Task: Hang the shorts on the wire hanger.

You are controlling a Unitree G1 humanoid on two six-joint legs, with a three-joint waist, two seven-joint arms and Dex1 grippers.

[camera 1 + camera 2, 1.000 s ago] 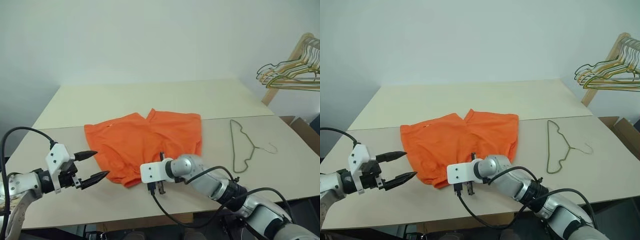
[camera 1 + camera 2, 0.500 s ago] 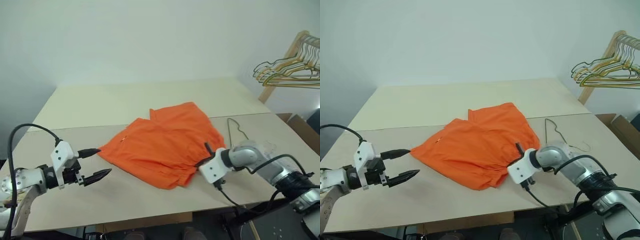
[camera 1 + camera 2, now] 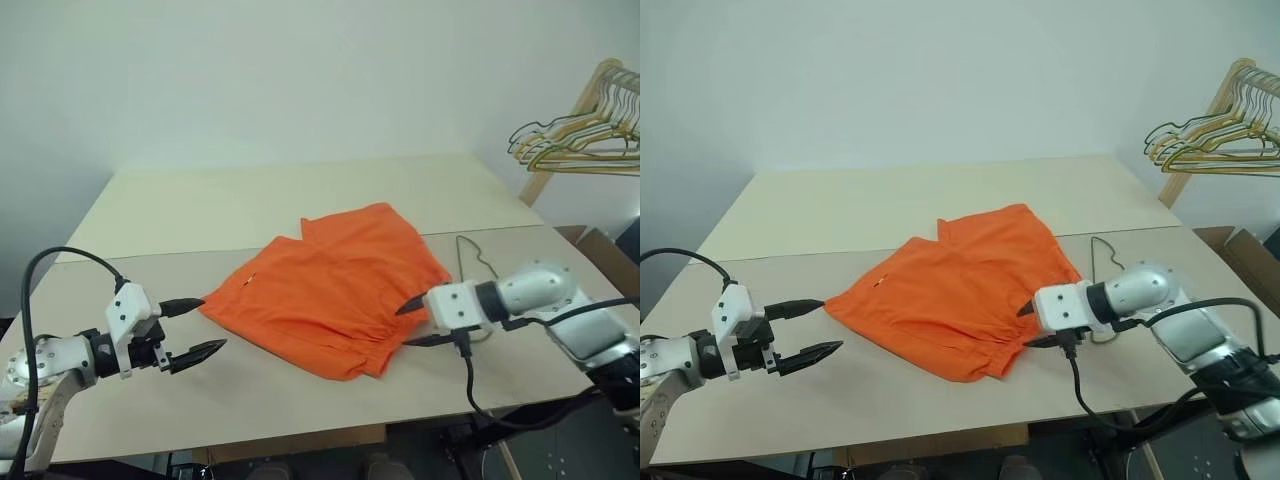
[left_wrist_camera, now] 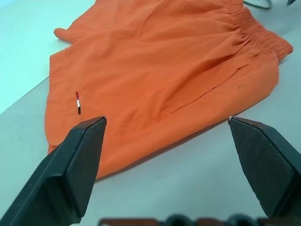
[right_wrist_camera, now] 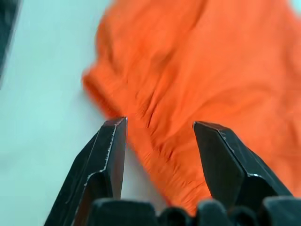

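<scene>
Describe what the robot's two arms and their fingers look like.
Both arms are silver-grey metal with black joints. Each ends in a white block carrying two black, pointed fingers: left gripper, right gripper. A black cable hangs from the right wrist; another arches over the left forearm.

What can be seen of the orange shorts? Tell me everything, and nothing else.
The shorts are bright orange thin woven-looking cloth, lying flat but skewed on the beige table. A gathered elastic waistband runs along the edge nearest the right gripper, with two wide legs pointing away. A tiny white mark sits near one leg hem. The cloth lies just left of the wire hanger. Neither gripper holds it; the left gripper is beside a corner.
</scene>
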